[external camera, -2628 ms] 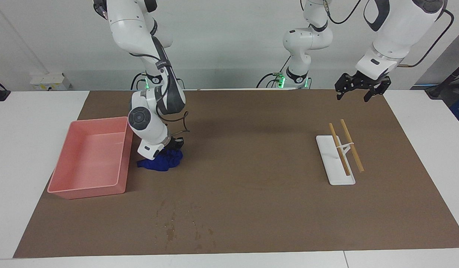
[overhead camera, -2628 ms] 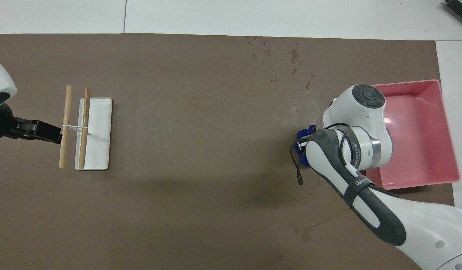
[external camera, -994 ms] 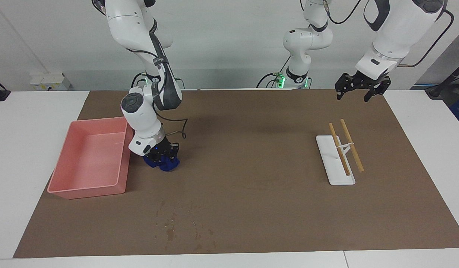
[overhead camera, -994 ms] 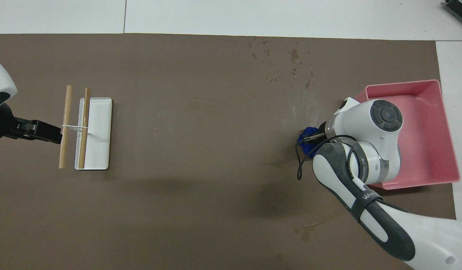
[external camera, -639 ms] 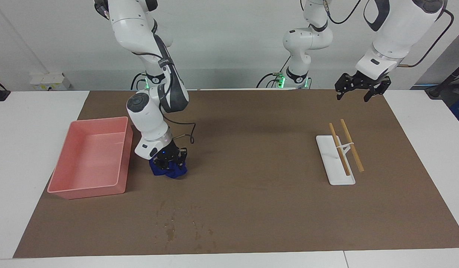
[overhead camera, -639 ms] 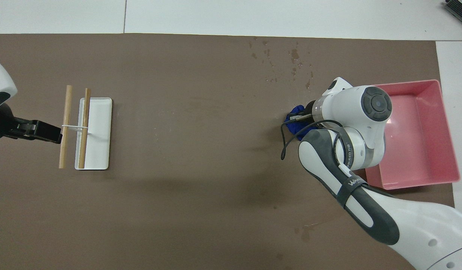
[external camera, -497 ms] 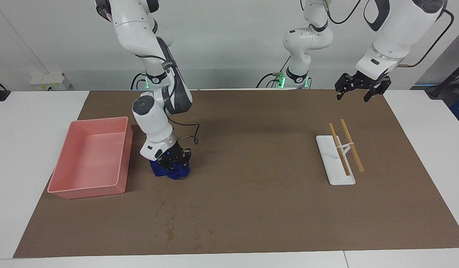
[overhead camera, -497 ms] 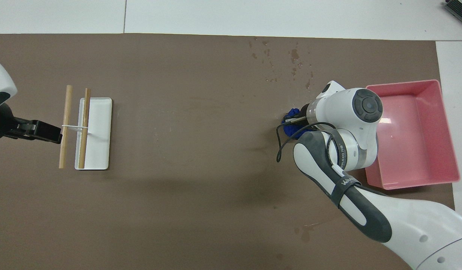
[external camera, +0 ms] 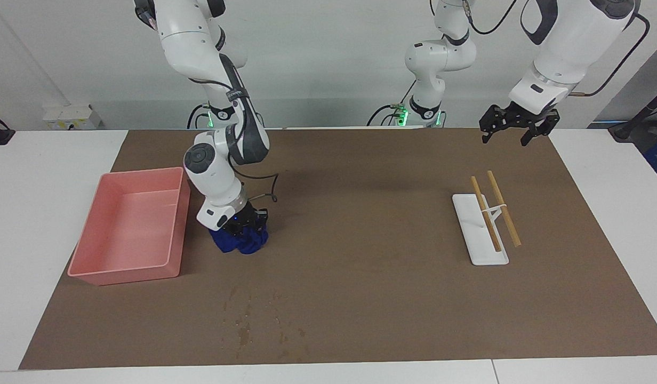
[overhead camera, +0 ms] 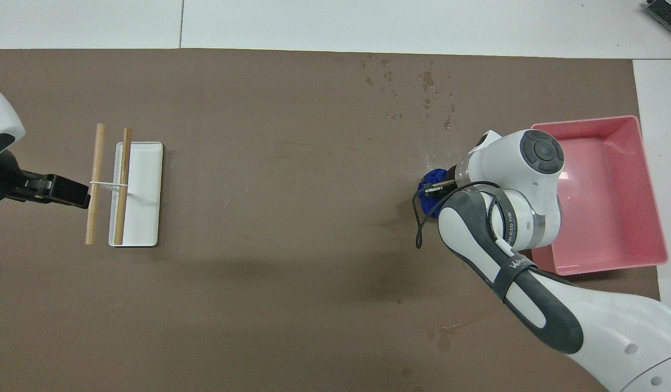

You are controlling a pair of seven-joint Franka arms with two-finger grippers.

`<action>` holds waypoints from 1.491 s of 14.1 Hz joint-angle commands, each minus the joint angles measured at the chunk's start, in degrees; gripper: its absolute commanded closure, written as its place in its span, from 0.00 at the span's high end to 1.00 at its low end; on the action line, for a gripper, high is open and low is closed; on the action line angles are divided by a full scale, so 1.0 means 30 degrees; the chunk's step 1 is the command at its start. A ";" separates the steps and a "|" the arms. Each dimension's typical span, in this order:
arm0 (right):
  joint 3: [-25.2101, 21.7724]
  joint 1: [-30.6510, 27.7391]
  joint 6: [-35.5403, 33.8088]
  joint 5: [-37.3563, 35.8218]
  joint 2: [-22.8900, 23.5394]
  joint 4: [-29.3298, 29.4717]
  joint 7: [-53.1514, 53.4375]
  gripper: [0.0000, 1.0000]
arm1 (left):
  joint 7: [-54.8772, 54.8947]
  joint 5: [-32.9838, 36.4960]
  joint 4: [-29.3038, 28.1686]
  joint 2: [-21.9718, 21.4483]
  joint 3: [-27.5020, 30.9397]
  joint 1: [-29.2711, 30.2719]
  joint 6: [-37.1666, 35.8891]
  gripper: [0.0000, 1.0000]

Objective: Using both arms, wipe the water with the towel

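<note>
The towel (external camera: 240,243) (overhead camera: 431,181) is a dark blue bunch on the brown mat, beside the pink bin. My right gripper (external camera: 245,229) points down onto it and is shut on its top; in the overhead view the white wrist hides most of the gripper. The water (external camera: 244,321) (overhead camera: 422,87) is a patch of small wet specks and streaks on the mat, farther from the robots than the towel and apart from it. My left gripper (external camera: 512,132) (overhead camera: 68,190) waits open in the air over the mat's edge at the left arm's end, holding nothing.
A pink bin (external camera: 94,234) (overhead camera: 648,163) stands at the right arm's end, close beside the towel. A white tray (external camera: 470,213) (overhead camera: 150,185) with two wooden sticks (external camera: 503,208) across it lies toward the left arm's end. Another small wet stain (overhead camera: 442,338) lies nearer the robots.
My right gripper has carried the towel a short way along the mat, away from the robots and toward the water, then eased back slightly. The left arm has not moved.
</note>
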 commanded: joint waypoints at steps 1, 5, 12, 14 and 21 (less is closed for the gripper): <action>0.0115 -0.0567 -0.2238 0.0014 -0.0676 -0.1008 -0.0116 0.00 | 0.0230 -0.0195 -0.0110 -0.0133 -0.0051 0.0147 -0.0196 1.00; 0.0144 -0.0744 -0.5111 0.0043 -0.1261 -0.1008 0.0177 0.00 | 0.0230 -0.0195 -0.0081 -0.0133 -0.0080 0.0147 -0.0196 1.00; 0.0086 -0.0773 -0.7282 0.0014 -0.2346 0.0277 0.0177 0.00 | 0.0230 -0.0195 -0.0081 -0.0104 -0.0051 0.0147 -0.0196 1.00; 0.0057 -0.0948 -0.8511 -0.0218 -0.3104 0.1244 0.0207 0.00 | 0.0230 -0.0195 -0.0081 -0.0133 -0.0051 0.0147 -0.0196 1.00; -0.0177 -0.2061 -1.1792 -0.0454 -0.7790 0.1688 -0.0028 0.00 | 0.0230 -0.0195 -0.0110 -0.0104 -0.0051 0.0147 -0.0196 1.00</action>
